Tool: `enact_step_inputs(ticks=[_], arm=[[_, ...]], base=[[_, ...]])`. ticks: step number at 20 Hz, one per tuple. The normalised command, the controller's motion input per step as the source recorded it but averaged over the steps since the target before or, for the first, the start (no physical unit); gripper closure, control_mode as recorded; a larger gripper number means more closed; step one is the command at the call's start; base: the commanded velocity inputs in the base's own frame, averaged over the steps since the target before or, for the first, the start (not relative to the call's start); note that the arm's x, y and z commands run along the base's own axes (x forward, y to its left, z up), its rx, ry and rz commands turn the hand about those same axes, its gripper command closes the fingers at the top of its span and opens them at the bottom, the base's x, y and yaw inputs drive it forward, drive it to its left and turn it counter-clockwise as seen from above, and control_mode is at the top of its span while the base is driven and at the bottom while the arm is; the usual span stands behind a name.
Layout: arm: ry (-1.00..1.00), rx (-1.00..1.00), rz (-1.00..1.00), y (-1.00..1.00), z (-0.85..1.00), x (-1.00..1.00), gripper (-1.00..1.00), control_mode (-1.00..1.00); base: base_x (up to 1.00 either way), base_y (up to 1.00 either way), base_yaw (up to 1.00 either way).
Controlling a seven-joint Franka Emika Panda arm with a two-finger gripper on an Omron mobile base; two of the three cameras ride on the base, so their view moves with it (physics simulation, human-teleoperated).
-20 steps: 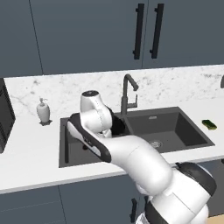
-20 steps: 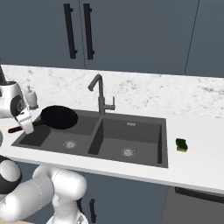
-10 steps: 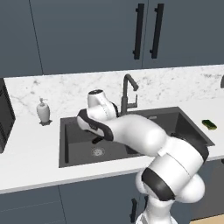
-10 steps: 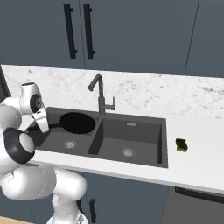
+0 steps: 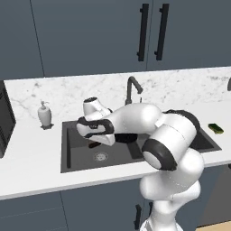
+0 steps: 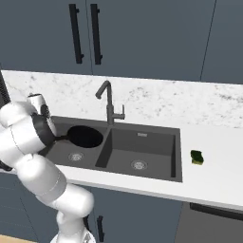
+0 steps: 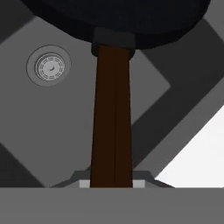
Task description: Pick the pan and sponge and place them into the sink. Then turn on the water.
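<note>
Swung frying pan (image 6: 85,136) in from counter edge; now over sink's (image 6: 156,163) left basin, my gripper (image 7: 112,181) clamped on handle. Lower, release next. Sponge (image 6: 196,157) waits on counter right of sink.

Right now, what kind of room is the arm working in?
A kitchen, rendered in simulation: a double-basin sink set in a white marble counter, a tall dark faucet behind it, and dark cabinets above. The gripper holds a pan over the left basin.

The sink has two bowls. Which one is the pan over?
The left basin, the one nearer the soap bottle. The pan hangs over it; the right basin holds nothing.
</note>
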Motion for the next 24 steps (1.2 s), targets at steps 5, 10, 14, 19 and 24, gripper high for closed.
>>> enact_step_inputs(ticks=[5, 10, 14, 19, 24], arm=[[0.00, 0.00, 0.04, 0.02, -0.50, 0.00, 1.00, -1.00], [-0.02, 0.00, 0.10, 0.19, -0.23, 0.00, 1.00, -1.00], [-0.01, 0.00, 0.05, 0.08, -0.17, 0.00, 1.00, -1.00], [-0.05, 0.00, -0.02, -0.26, -0.24, 0.06, 1.00, -1.00], [-0.02, 0.00, -0.10, -0.52, -0.27, 0.31, 1.00, -1.00]], base=[[0.00, 0.00, 0.00], [0.00, 0.00, 0.00], [0.00, 0.00, 0.00], [0.00, 0.00, 0.00], [0.00, 0.00, 0.00]])
